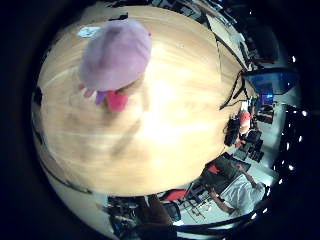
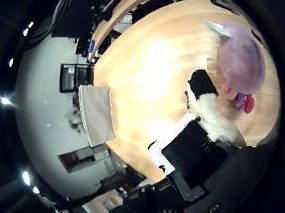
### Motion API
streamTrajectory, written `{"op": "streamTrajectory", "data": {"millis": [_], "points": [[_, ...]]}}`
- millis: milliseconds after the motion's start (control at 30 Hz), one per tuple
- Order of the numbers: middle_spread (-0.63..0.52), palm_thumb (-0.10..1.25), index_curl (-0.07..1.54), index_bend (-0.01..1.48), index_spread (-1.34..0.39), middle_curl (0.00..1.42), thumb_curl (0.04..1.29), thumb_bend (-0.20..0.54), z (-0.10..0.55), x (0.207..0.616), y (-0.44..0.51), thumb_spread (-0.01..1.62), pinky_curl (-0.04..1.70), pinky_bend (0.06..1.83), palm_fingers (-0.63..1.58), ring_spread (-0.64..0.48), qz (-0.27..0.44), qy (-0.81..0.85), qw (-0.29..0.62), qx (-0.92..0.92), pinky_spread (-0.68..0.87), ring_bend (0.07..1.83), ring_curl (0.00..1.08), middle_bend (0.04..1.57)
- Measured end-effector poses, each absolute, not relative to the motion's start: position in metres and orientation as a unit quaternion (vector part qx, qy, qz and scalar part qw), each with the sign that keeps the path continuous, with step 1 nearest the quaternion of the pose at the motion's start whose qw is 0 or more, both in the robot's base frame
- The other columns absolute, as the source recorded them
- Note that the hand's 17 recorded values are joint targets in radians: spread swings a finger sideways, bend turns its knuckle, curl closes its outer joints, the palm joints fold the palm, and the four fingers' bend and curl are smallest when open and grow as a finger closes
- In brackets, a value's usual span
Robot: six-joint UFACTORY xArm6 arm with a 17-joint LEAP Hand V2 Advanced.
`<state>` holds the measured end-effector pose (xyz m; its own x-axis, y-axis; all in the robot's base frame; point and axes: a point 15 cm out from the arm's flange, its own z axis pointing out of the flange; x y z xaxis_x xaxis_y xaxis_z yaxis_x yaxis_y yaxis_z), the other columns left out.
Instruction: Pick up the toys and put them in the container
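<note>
A pale purple stuffed toy (image 1: 113,52) stands on the round wooden table (image 1: 170,110). It has a small pink part at its side, with a small purple piece (image 1: 100,97) next to it. The right thumb side palm view shows the same stuffed toy and the pink part (image 2: 245,100) at its side. My hand (image 2: 207,117) is well above the table. Its white and black fingers (image 2: 200,84) reach out fairly straight toward the stuffed toy and hold nothing.
The table's edge (image 1: 225,60) curves round on all sides. Chairs and dark equipment (image 1: 245,130) stand on the floor past one side. A grey panel (image 2: 97,113) stands off the table's edge in the right thumb side palm view.
</note>
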<state>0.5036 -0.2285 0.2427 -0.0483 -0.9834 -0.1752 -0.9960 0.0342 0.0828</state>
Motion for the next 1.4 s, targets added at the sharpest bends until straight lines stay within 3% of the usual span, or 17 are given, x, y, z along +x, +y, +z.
{"op": "streamTrajectory", "data": {"millis": [867,1033,1100,1200,1333,1400], "points": [[-0.32,0.64,0.33,0.17,-0.57,0.29,0.47,-0.027,0.191,0.547,-0.243,0.96,0.02,0.69,0.41,-0.31,0.047,0.721,0.046,-0.69,0.2,0.74,0.21,0.19],[-0.34,0.67,0.33,0.2,-0.59,0.29,0.48,-0.016,0.178,0.555,-0.25,0.96,0.02,0.73,0.48,-0.34,0.035,0.725,0.049,-0.686,0.18,0.77,0.21,0.19],[-0.4,0.73,0.33,0.2,-0.61,0.29,0.49,0.001,0.174,0.557,-0.253,0.96,0.02,0.8,0.71,-0.4,0.032,0.729,0.052,-0.682,0.08,0.85,0.22,0.2],[-0.48,0.81,0.34,0.19,-0.61,0.33,0.52,0.013,0.172,0.558,-0.258,0.95,0.06,0.98,1.14,-0.43,0.03,0.735,0.058,-0.675,-0.2,0.93,0.26,0.3],[-0.51,0.9,0.42,0.26,-0.61,0.44,0.56,0.028,0.173,0.561,-0.26,0.95,0.15,1.09,1.31,-0.39,0.026,0.739,0.067,-0.67,-0.46,1.03,0.35,0.5],[-0.51,0.93,0.46,0.31,-0.61,0.48,0.58,0.032,0.175,0.563,-0.258,0.95,0.17,1.12,1.31,-0.37,0.029,0.743,0.079,-0.664,-0.51,1.05,0.37,0.57]]}}
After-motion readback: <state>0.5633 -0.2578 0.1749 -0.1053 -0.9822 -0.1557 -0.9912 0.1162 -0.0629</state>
